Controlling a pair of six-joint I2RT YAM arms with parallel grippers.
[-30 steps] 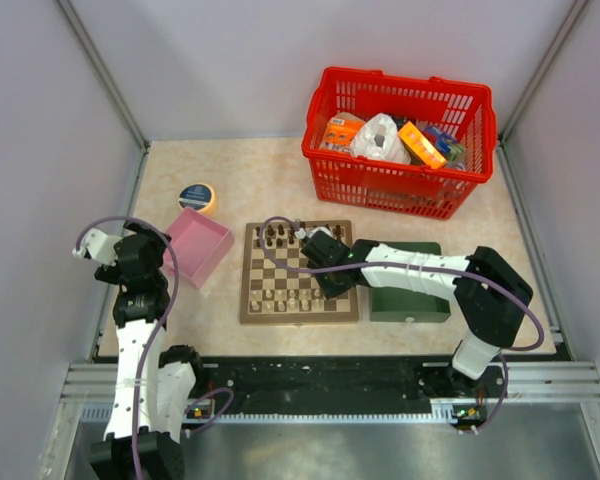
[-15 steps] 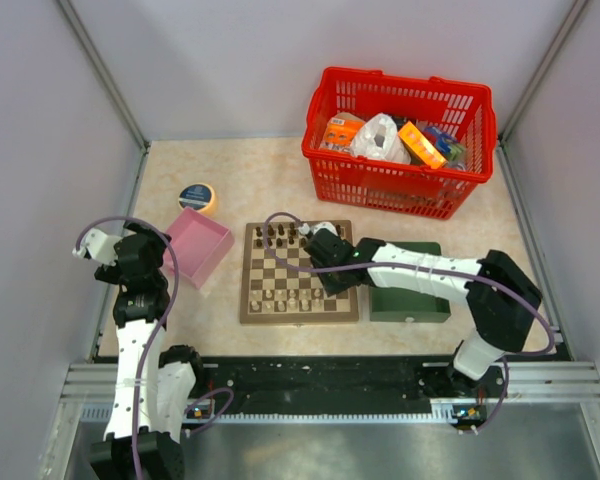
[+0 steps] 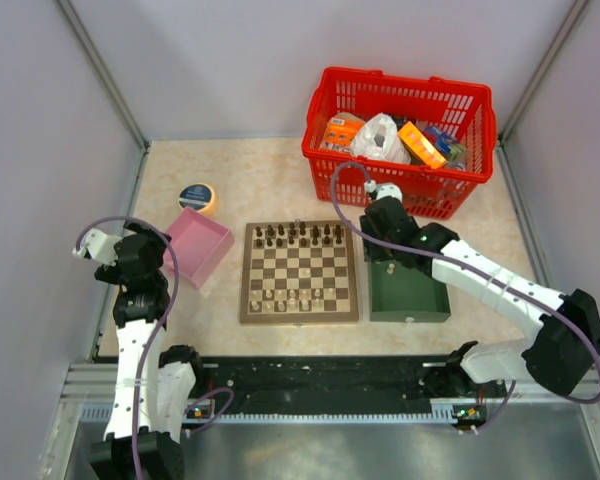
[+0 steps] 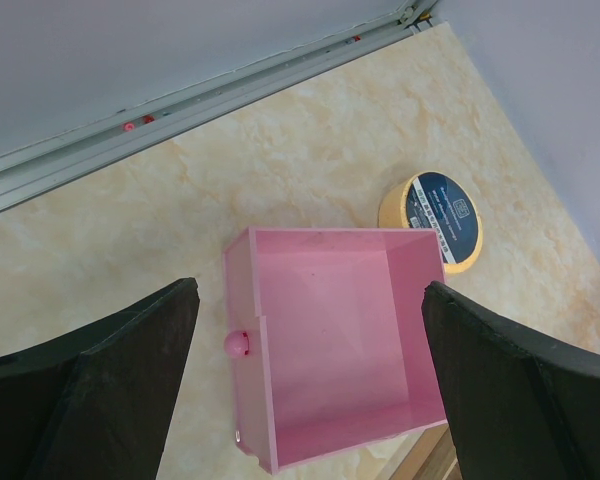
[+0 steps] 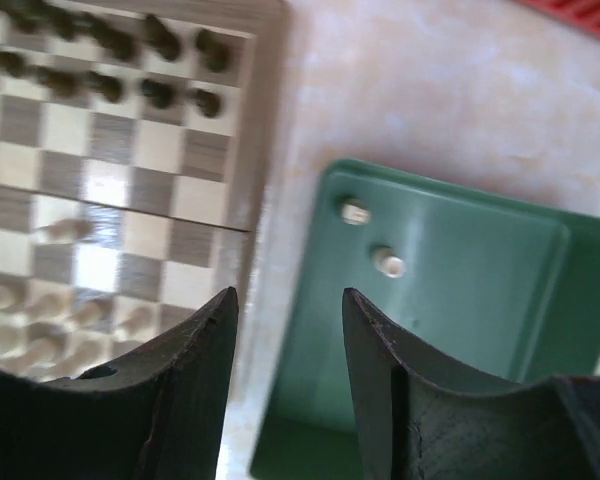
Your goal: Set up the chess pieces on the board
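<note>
We log the right tool (image 5: 287, 300) part open, empty, hovering between the board (image 3: 300, 316) and green tray (image 5: 460, 260). Chess pieces (image 3: 300, 236) fill the board's far rows, the near rows have gaps at the right; two lie in the tray. Our left tool (image 4: 310, 290) gapes wide, empty.

Plain pale grey back wall (image 3: 280, 70), matte, bare. Side walls same grey: left wall (image 3: 30, 200), right wall (image 3: 590, 150). Metal strips (image 3: 100, 70) run along corners where walls meet. Tabletop (image 3: 270, 180) beige, marbled stone pattern, slight sheen. Aluminium rail (image 3: 330, 375) across near edge of tabletop; grey metal surface (image 3: 380, 450) below it. Light soft, even, from above.
</note>
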